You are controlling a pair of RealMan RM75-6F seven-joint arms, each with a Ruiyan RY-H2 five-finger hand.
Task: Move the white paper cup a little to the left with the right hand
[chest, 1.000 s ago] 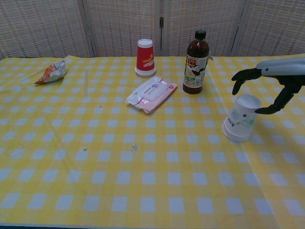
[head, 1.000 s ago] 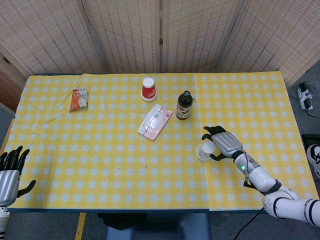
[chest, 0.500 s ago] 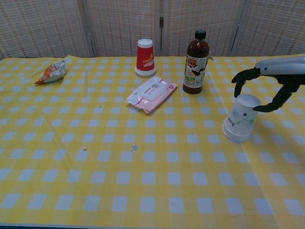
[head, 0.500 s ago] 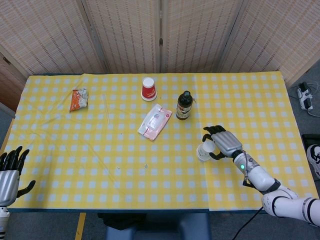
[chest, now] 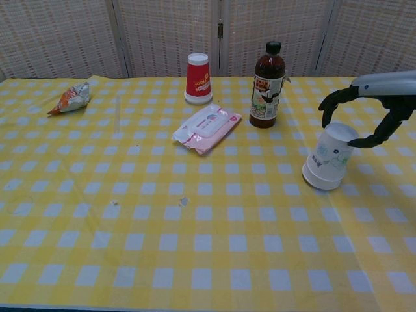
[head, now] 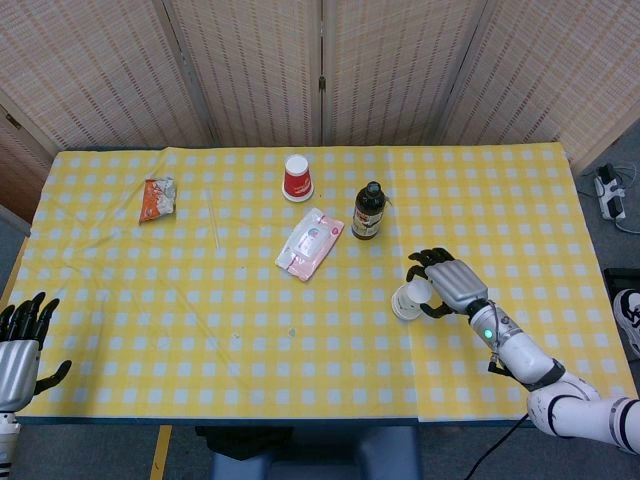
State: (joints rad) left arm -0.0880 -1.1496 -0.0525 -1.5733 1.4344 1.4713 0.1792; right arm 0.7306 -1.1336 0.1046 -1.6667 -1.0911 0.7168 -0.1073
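The white paper cup (head: 408, 299) (chest: 327, 160) stands upside down on the yellow checked tablecloth, right of centre, tilted with its top leaning toward the right. My right hand (head: 447, 283) (chest: 374, 97) reaches in from the right. Its dark fingers and thumb curl around the cup's upper end, holding it. My left hand (head: 20, 340) hangs off the table's near left corner with its fingers apart and nothing in it; only the head view shows it.
A dark sauce bottle (head: 368, 210) (chest: 267, 84) stands behind and to the left of the cup. Further left lie a pink wipes pack (head: 310, 243) (chest: 207, 129), an upturned red cup (head: 297, 178) (chest: 198, 78) and an orange snack packet (head: 157, 198) (chest: 70, 97).
The right hand has closed a little tighter on the cup's top. The cup has tipped slightly more and edged a touch to the left. The left hand is still.
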